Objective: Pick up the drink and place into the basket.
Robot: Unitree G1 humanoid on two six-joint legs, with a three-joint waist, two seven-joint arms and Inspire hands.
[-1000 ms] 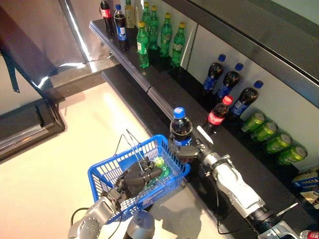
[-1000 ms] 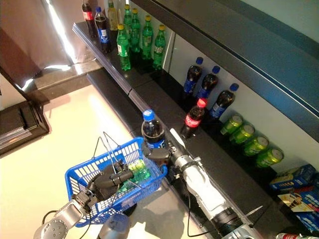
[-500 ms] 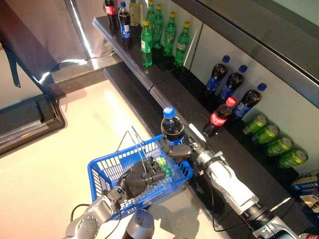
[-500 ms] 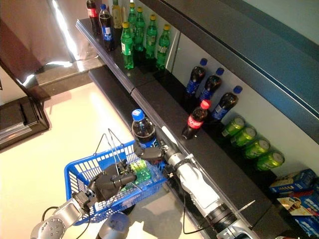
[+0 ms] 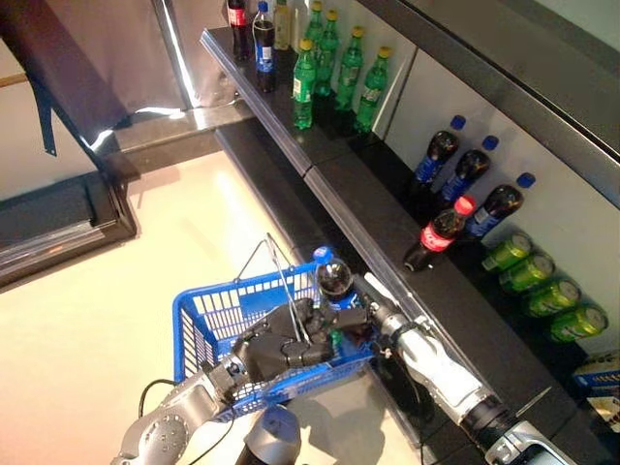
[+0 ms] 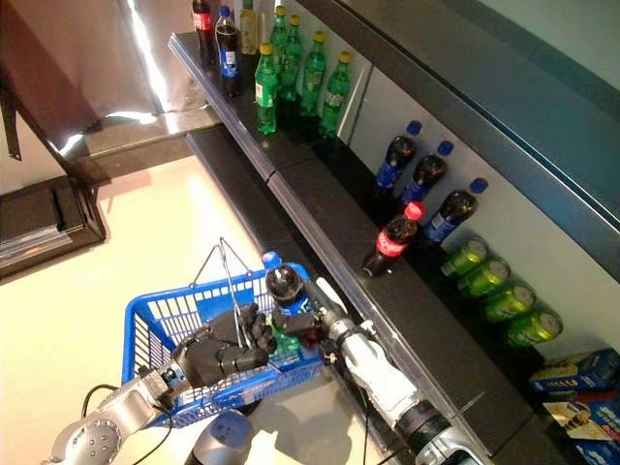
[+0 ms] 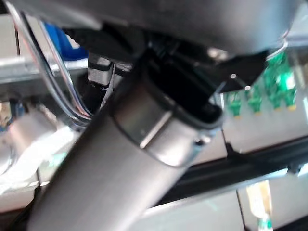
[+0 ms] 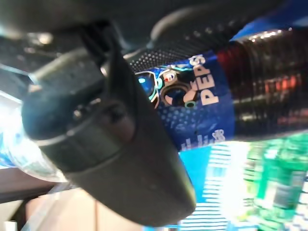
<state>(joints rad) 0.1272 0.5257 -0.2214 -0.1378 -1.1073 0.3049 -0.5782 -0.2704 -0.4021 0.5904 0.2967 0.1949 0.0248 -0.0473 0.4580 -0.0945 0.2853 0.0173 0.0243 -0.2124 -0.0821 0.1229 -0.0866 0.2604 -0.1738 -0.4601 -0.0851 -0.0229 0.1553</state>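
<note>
Since the earlier frames we have carried the cola bottle (image 5: 334, 282) from upright above the basket's shelf-side rim down toward 9 o'clock, so its dark body now sits low inside the blue basket (image 5: 208, 315) with the blue cap tipped toward 11 o'clock; the camera has also shifted, so the shelf's apparent slide is not a real move. Starting at the left, our left hand (image 5: 281, 341) has its fingers curled round the basket's wire handles (image 5: 278, 276), which rise toward 12 o'clock, and it holds the basket level beside the dark shelf (image 5: 378, 223). At the centre, a green bottle (image 6: 288, 341) already lies in the basket, just beside and partly under the cola. To the right, our right hand (image 5: 360, 317) reaches in over the rim from 4 o'clock, and the right wrist view shows its thumb and fingers wrapped round the blue label, so the drink is gripped and not yet released. Farther right along the shelf, at 2 o'clock, a red-capped bottle (image 5: 441, 232) stands forward of three blue-capped ones (image 5: 470, 179), with green cans (image 5: 533, 286) lying beyond. We judge the carry essentially finished: what remains is to lower the bottle until it rests, loosen the fingers, and draw the hand clear without snagging the handles or tipping the basket.
</note>
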